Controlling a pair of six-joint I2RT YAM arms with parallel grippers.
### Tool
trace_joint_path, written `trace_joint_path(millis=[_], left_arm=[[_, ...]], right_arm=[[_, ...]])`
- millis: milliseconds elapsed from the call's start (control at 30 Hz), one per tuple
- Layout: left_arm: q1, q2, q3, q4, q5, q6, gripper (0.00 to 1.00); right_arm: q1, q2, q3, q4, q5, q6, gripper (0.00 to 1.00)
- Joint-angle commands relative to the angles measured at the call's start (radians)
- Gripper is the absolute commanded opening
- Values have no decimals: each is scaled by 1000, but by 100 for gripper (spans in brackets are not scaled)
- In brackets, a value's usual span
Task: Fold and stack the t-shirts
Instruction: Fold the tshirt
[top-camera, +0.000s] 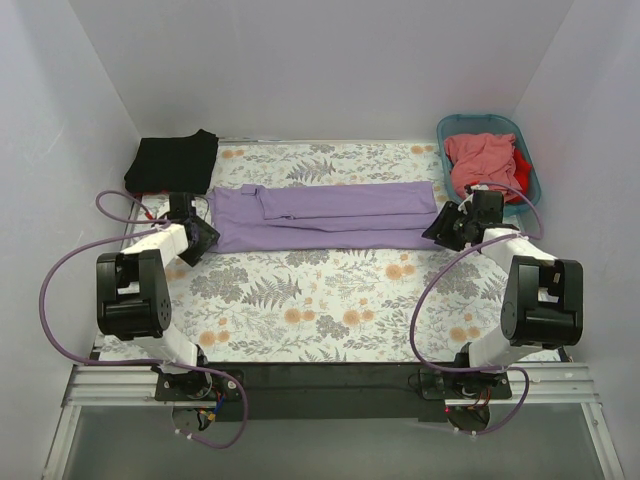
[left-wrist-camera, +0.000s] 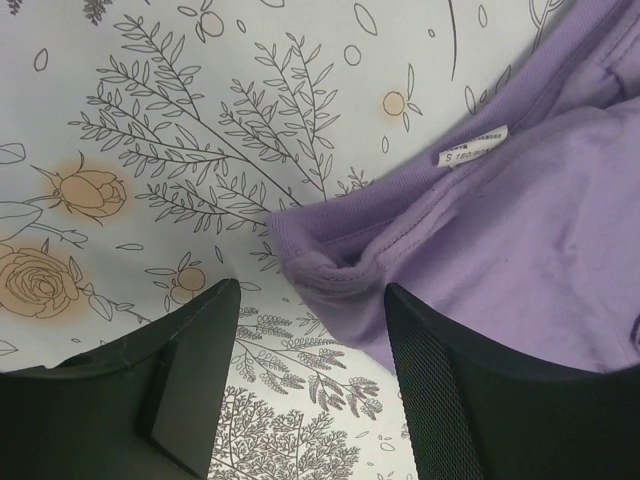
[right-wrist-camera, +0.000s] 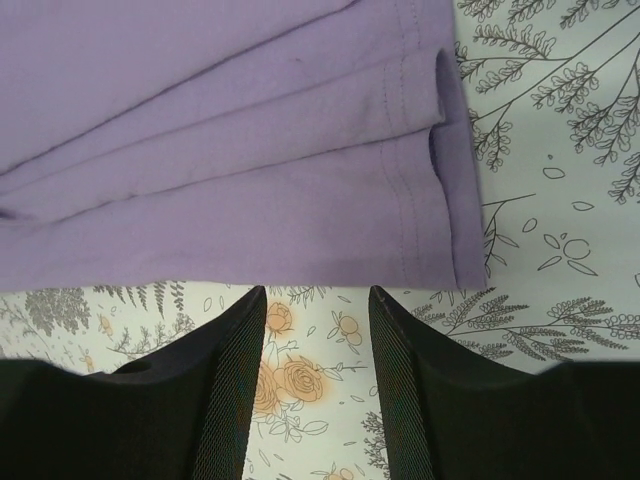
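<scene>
2 end effectors (left-wrist-camera: 310, 300) (right-wrist-camera: 317, 300) gape empty beside lavender t-shirt (top-camera: 330, 215).

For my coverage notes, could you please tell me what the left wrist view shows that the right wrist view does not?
Left wrist only: the white size label at the neck, plus the open left end effector. Right wrist only: the stitched hem, the open right end effector. Both: the lavender t-shirt on the floral table cover.

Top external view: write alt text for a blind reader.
A lavender-purple cotton t-shirt, folded into a long band, lies across a floral table, the left gripper and right gripper at its ends. A folded black cotton t-shirt sits back-left; a teal plastic basket back-right.
</scene>
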Motion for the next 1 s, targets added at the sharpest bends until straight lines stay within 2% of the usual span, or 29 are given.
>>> trace_joint_path(millis=[0, 200, 500, 667, 800, 933, 967], left_arm=[[11, -63, -16, 42, -15, -4, 58], [14, -103, -33, 76, -4, 2, 56], [28, -51, -16, 102, 22, 5, 42], [29, -40, -40, 99, 20, 0, 29], [31, -40, -65, 82, 4, -10, 13], [55, -31, -60, 0, -47, -29, 0], [66, -32, -65, -30, -47, -33, 0]], right_arm=[[-12, 16, 25, 64, -23, 30, 51], [-23, 45, 33, 91, -20, 50, 50], [-58, 113, 23, 160, -27, 76, 45], [-89, 159, -19, 197, -43, 92, 44], [-112, 179, -47, 203, -47, 93, 43], [-153, 182, -79, 200, -49, 112, 41], [-161, 180, -90, 199, -55, 115, 41]])
